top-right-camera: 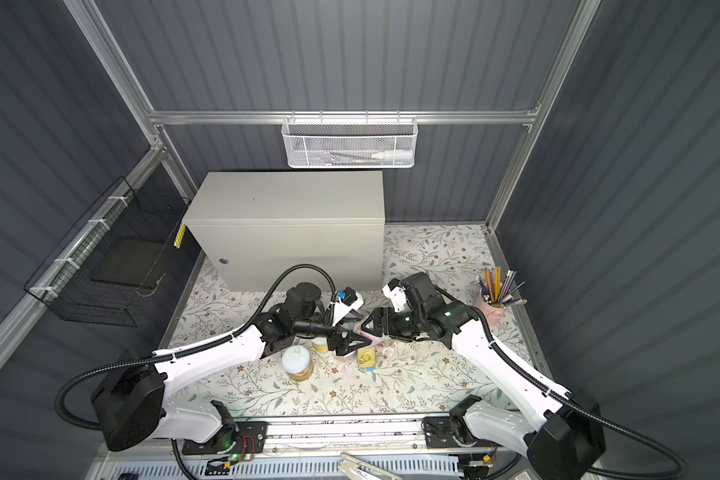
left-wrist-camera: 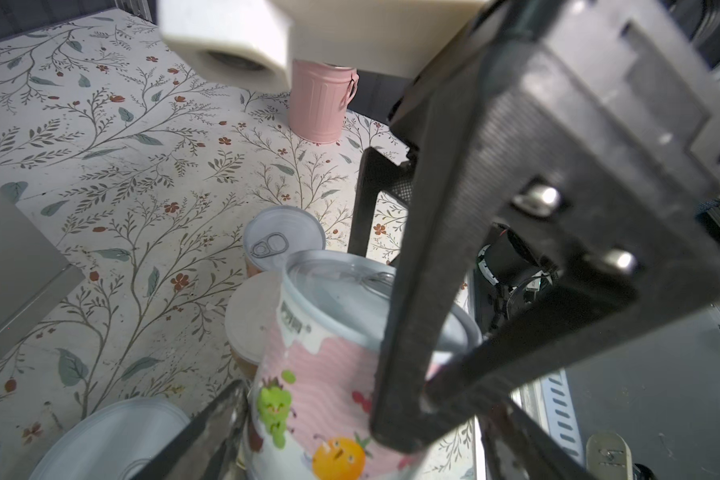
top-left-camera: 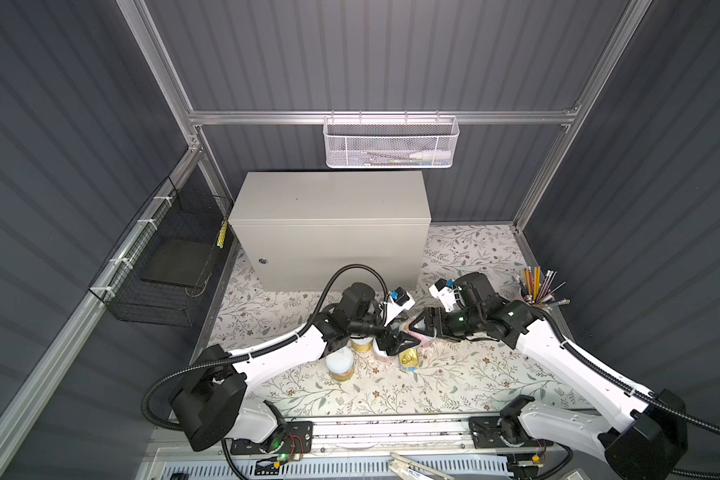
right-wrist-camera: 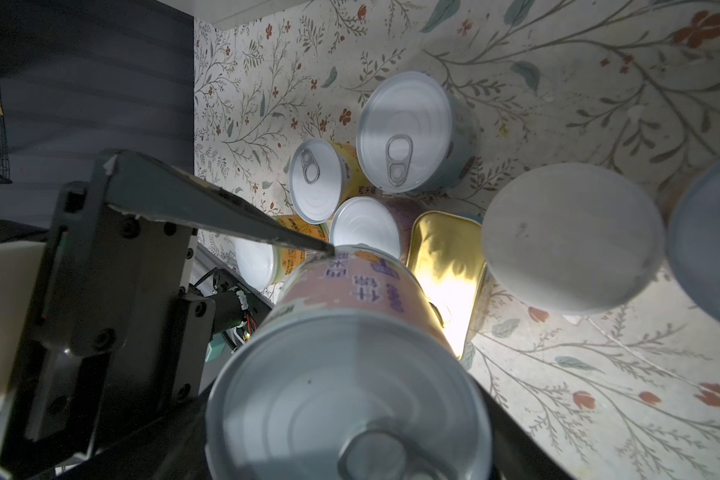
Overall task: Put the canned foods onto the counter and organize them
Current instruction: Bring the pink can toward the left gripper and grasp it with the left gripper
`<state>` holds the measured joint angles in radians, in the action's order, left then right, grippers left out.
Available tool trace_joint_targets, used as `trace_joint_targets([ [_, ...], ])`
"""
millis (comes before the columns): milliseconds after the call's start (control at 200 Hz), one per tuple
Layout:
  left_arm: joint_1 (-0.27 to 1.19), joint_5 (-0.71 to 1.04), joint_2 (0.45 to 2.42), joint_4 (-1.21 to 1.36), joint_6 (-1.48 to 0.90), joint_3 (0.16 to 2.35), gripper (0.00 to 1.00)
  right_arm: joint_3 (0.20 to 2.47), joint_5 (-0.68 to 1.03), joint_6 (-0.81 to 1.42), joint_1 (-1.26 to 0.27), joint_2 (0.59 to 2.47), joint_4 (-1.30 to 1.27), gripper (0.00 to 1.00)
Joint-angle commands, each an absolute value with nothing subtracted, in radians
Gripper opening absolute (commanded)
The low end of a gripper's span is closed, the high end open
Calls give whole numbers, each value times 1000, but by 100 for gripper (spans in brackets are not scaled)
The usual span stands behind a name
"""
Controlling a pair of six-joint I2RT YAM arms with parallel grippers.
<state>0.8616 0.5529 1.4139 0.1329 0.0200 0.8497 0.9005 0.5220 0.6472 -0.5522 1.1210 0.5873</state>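
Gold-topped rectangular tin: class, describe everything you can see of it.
The gold-topped tin is a low, rectangular metal tin with rounded corners, a raised rim and a shiny gold lid; a sliver of blue side shows. It lies flat, lid up, on the floral tabletop near the middle, among the round cans. A white-lidded can stands close beside it; whether they touch cannot be told. In the right wrist view a pink can hides one corner.

Overhead light brightens the mat [top-left-camera: 433, 386]; wrist views blur near, gold tin [right-wrist-camera: 445, 266] glares.
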Motion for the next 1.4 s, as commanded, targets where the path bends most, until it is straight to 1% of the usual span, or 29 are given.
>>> trace_joint_targets([
  [0,876,577,1434,108,59,882,86,896,581,663,-550,1106,480,54],
  [185,875,595,1471,172,26,868,85,876,599,682,-550,1105,455,53],
  [305,875,599,1489,212,1,853,80,871,603,691,-550,1105,442,53],
  [375,876,599,1498,216,0,853,80,868,613,693,-550,1111,435,53],
  [465,877,597,1512,215,1,858,83,867,616,695,-550,1113,430,52],
  [540,877,594,1524,204,0,865,81,868,612,693,-549,1114,430,52],
  [705,879,571,1543,197,-3,873,81,862,616,695,-550,1113,424,51],
  [815,880,551,1556,189,-2,879,75,859,615,695,-549,1113,420,51],
  [911,881,527,1574,165,-5,896,66,862,612,689,-550,1114,426,51],
  [986,884,494,1581,163,-18,904,61,864,602,680,-549,1143,439,51],
  [1166,884,475,1587,158,-49,920,48,846,591,678,-550,1148,436,51],
  [1211,884,467,1589,158,-59,926,45,842,585,677,-550,1144,438,53],
  [1396,884,420,1586,153,-98,949,42,818,561,675,-545,1129,442,63],
])
